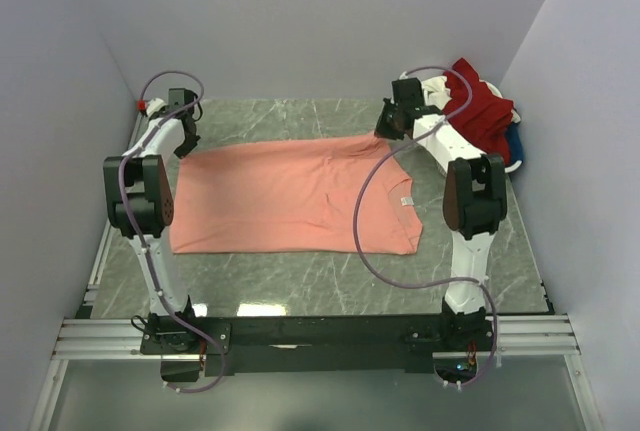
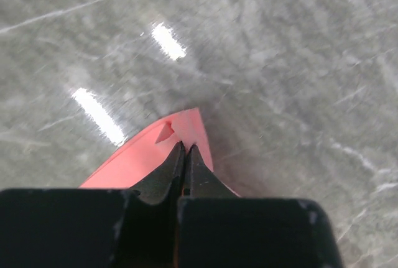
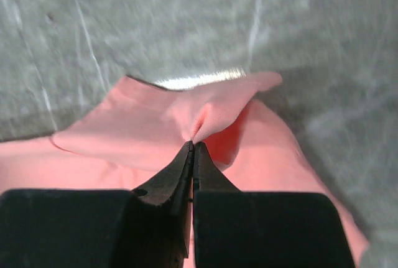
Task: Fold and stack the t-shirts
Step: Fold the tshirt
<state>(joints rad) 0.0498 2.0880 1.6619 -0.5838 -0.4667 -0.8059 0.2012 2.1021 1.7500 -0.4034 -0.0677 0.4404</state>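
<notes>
Salmon-pink t-shirt lies spread flat on the desk; the left end effector is clenched on its far left corner, the right end effector pinches a raised fold at its far right corner, dark red t-shirt heaped beyond

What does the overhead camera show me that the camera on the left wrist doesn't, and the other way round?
Only the overhead view shows the whole salmon-pink t-shirt spread flat, the right hand at its far right edge, and a heap of other shirts, dark red on top, beyond. Only the left wrist view shows, close up, the left hand pinched shut on a shirt corner. Both show that hand, the pink shirt and the marbled table.
</notes>
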